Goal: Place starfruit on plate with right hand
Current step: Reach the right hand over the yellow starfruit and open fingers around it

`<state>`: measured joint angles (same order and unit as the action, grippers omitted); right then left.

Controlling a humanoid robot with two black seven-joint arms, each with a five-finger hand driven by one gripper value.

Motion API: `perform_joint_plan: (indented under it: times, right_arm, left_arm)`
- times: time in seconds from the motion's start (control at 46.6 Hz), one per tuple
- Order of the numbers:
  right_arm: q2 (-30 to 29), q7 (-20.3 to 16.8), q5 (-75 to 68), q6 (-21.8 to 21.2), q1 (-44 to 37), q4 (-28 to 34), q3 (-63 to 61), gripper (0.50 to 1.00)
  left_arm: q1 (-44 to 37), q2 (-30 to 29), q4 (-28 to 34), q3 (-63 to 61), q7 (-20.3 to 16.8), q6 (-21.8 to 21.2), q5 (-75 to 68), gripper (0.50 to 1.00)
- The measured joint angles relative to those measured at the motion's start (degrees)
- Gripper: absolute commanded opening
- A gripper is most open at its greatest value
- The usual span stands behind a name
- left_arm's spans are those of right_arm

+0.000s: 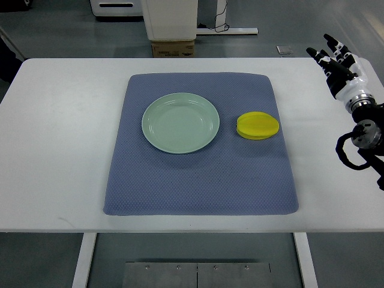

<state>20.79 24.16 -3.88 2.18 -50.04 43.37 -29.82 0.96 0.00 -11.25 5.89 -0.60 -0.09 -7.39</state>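
Observation:
A yellow starfruit point(258, 126) lies on the blue-grey mat point(201, 180), just right of a pale green plate point(180, 122) that holds nothing. My right hand point(335, 60) hovers over the table's far right corner, well away from the fruit. Its fingers are spread and hold nothing. The forearm runs down the right edge of the picture. No left arm shows.
The mat lies on a white table point(54, 150). Beyond the far edge stand a cardboard box point(173, 49) and a white bin point(170, 19) on the floor. A small grey object point(284, 50) lies near the table's back edge.

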Motion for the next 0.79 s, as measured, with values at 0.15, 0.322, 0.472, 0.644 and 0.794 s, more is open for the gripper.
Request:
perform_joint_plan:
  times: [0.15,0.322,0.472,0.644,0.794]
  right_arm:
    - [0.7,0.7,5.6,1.3,0.0,6.7,2.7,1.000]
    - [4.4,1.5,13.3,5.7,0.3,16.0,6.3,1.000]
    - [5.9,1.5,19.1,7.0,-0.5,17.4,9.6,0.998]
    - [7.1,2.0,28.4,9.0,-1.6,17.6,17.4,0.998]
    - [9.0,3.0,33.1,11.5,-4.0,17.6,25.4,0.998]
  left_arm:
    - [0.0,0.0,0.0,0.0,0.0,0.0,0.0,1.000]
    - [0.0,0.0,0.0,0.0,0.0,0.0,0.0,1.000]
    - [0.0,0.0,0.0,0.0,0.0,0.0,0.0,1.000]
    - [0.0,0.0,0.0,0.0,0.0,0.0,0.0,1.000]
    - [0.0,0.0,0.0,0.0,0.0,0.0,0.0,1.000]
